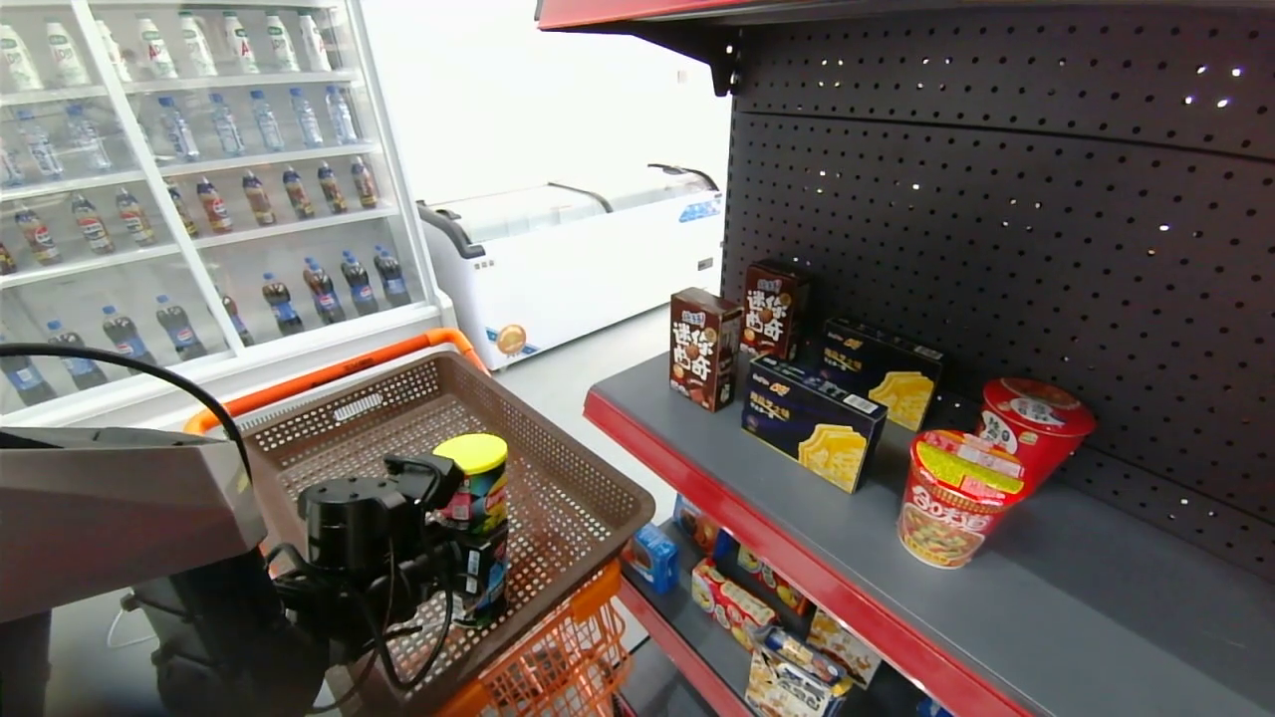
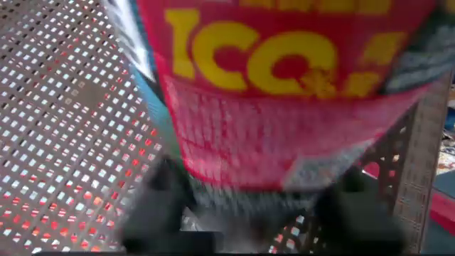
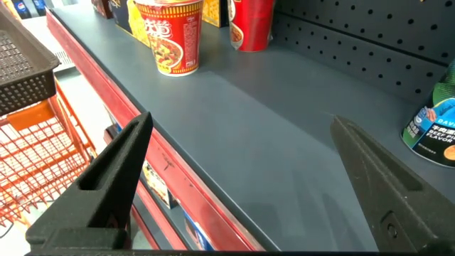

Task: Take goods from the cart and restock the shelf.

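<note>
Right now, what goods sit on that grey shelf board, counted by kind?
Brown snack boxes: 2
Dark blue boxes: 2
Red noodle cups: 2
Blue-green container: 1
Total: 7

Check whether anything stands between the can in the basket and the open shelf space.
Yes: the wall of the basket rises between the can and the shelf, so the can must go over it. Past that, nothing visible blocks the shelf's bare front.
</note>
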Controlling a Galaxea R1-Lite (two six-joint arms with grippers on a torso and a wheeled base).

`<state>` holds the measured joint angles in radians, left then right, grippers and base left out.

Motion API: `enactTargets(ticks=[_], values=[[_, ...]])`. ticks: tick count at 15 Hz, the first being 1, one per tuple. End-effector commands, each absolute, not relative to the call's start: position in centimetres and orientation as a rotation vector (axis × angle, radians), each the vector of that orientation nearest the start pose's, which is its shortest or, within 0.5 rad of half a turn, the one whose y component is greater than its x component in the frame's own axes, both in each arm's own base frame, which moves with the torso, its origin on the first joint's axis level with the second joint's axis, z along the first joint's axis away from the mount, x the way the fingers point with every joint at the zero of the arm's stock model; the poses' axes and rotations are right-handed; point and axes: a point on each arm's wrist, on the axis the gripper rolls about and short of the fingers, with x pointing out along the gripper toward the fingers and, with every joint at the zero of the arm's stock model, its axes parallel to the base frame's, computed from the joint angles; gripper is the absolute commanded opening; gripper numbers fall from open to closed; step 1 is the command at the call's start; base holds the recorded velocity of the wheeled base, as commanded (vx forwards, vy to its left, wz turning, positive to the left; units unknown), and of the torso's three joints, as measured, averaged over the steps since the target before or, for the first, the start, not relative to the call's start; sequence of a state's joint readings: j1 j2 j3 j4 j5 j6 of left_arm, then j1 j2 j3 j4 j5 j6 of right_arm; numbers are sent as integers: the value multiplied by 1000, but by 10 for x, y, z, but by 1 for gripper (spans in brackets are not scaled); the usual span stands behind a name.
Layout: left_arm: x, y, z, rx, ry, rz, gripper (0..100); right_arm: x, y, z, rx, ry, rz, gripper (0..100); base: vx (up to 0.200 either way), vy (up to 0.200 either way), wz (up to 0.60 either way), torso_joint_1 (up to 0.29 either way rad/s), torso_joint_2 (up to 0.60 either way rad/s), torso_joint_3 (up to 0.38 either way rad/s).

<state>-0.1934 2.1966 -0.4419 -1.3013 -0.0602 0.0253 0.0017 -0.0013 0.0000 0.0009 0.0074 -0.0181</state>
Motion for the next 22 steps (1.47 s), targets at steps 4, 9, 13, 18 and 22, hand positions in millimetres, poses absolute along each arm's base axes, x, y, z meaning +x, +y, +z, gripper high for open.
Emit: enactTargets(ticks=[4,9,13,18,22], values=[[289,-42,80,20,285,-176,0,-23,0,75,-18,0,9,100,0,0,0,0,0,0],[230,-32,173,-70,260,-156,0,-23,0,75,-18,0,9,100,0,0,0,0,0,0],[121,-19,186,-73,331,-174,0,-23,0,75,-18,1,9,100,0,0,0,0,0,0],[55,-9,158,-15,231,-177,0,-23,0,75,-18,0,9,100,0,0,0,0,0,0],[18,-3,137,-11,132,-176,0,-23,0,75,-21,0,11,100,0,0,0,0,0,0]])
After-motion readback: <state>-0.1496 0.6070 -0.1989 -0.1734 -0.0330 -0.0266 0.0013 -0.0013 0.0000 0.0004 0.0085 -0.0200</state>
